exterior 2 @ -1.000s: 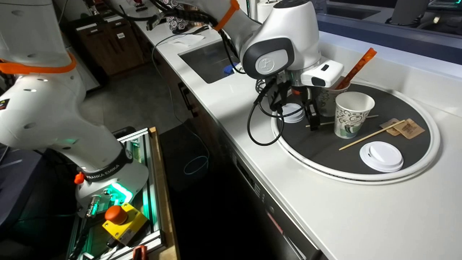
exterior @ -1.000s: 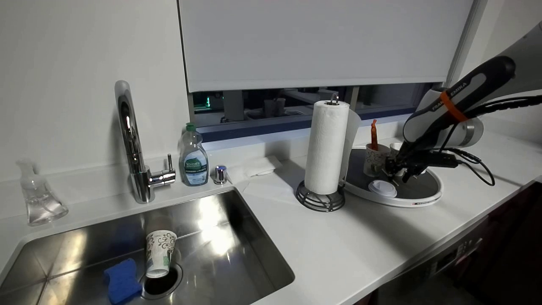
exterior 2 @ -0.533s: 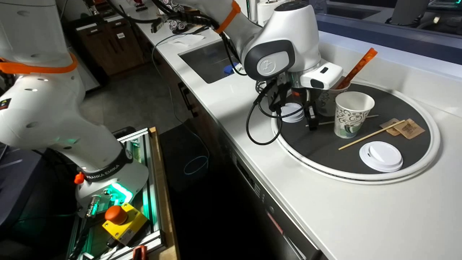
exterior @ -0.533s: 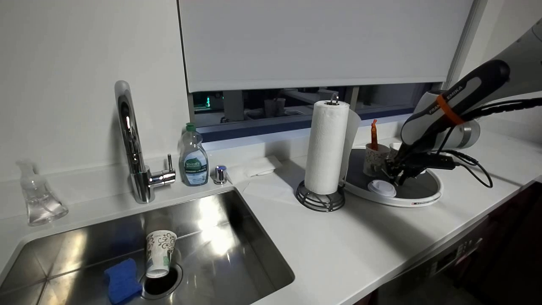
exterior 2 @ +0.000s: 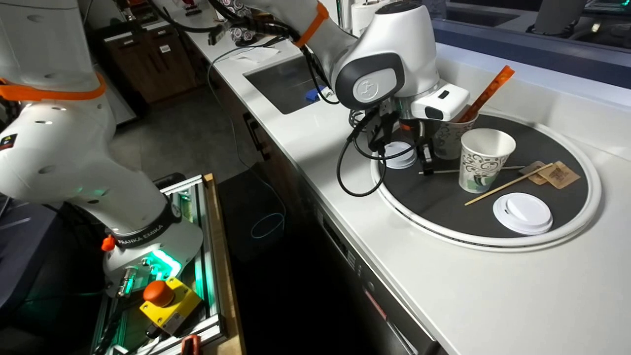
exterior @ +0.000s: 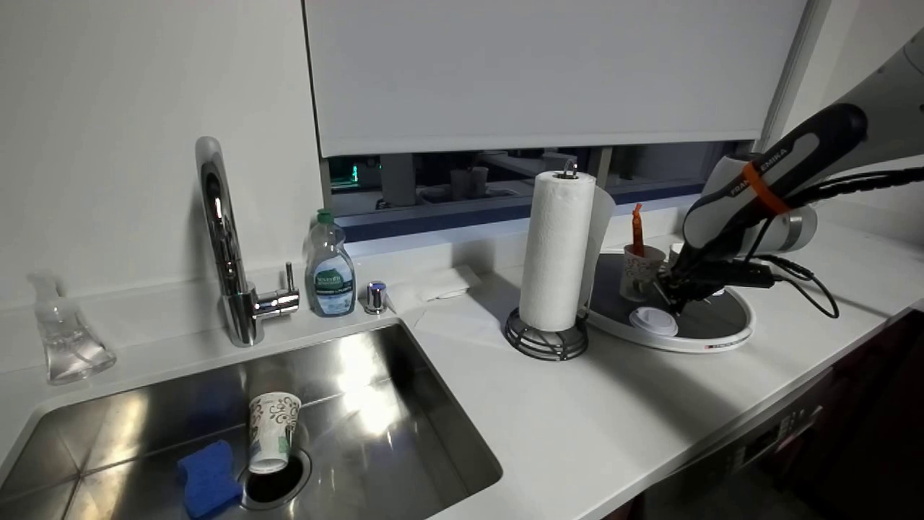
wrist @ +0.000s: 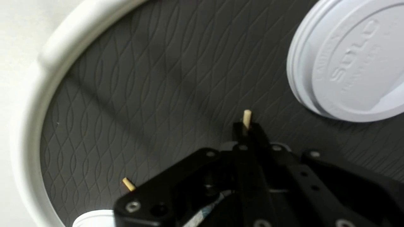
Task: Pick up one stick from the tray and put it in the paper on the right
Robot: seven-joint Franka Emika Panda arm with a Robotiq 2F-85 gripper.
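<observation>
The tray [exterior 2: 594, 197] is round, with a dark patterned floor and white rim. Over it my gripper [wrist: 247, 128] is shut on a thin wooden stick [wrist: 247, 116], whose pale end pokes out past the fingertips. In an exterior view that stick [exterior 2: 447, 171] runs low across the tray and passes behind an upright paper cup [exterior 2: 480, 167]. A second stick [exterior 2: 508, 185] lies on the tray, partly on brown packets. Beyond the paper towel roll, a low folded white paper [exterior: 451, 283] lies on the counter. Whether that is the task's paper or a paper cup is, I cannot tell.
Another paper cup [exterior: 639, 273] holding an orange packet stands beside the gripper. White lids lie on the tray, one [wrist: 353, 60] close to the fingers and one [exterior 2: 522, 213] near the rim. The paper towel roll [exterior: 559, 253] and sink [exterior: 361, 426] are farther along the counter.
My gripper has closed on the stick with little arm movement. The stick's far end has shifted, and the empty cup stands slightly displaced, as does the nearby lid.
</observation>
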